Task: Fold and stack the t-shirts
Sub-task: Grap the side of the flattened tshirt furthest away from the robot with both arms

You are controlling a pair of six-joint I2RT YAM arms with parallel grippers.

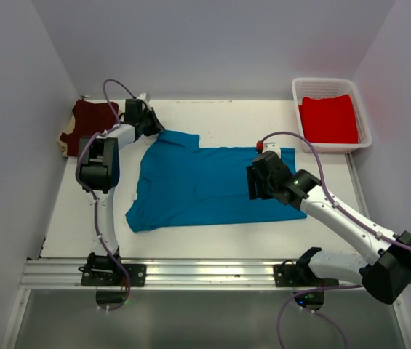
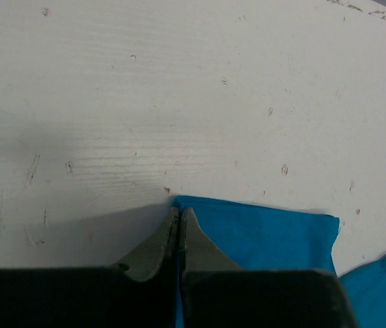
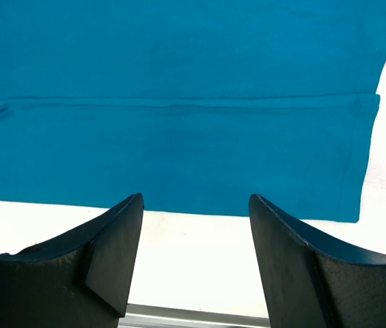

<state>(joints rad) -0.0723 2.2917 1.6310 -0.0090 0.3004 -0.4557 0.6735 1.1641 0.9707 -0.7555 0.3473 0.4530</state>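
We find a spread t-shirt (image 1: pixel 198 185) centred on the table (image 1: pixel 220 116), a bunched t-shirt (image 1: pixel 92 116) far left, a folded t-shirt (image 1: pixel 327 120) in the far-right basket (image 1: pixel 325 82).

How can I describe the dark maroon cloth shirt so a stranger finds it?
Look at the white table, at its far left corner by the wall. The dark maroon cloth shirt lies there. Only it is dark: the teal-blue shirt lies spread mid-table, the bright red shirt in the white plastic mesh basket.

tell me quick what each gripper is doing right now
Left gripper: jaws closed, pinching a corner of the teal shirt.
Right gripper: jaws open, holding nothing, over the teal shirt's edge.
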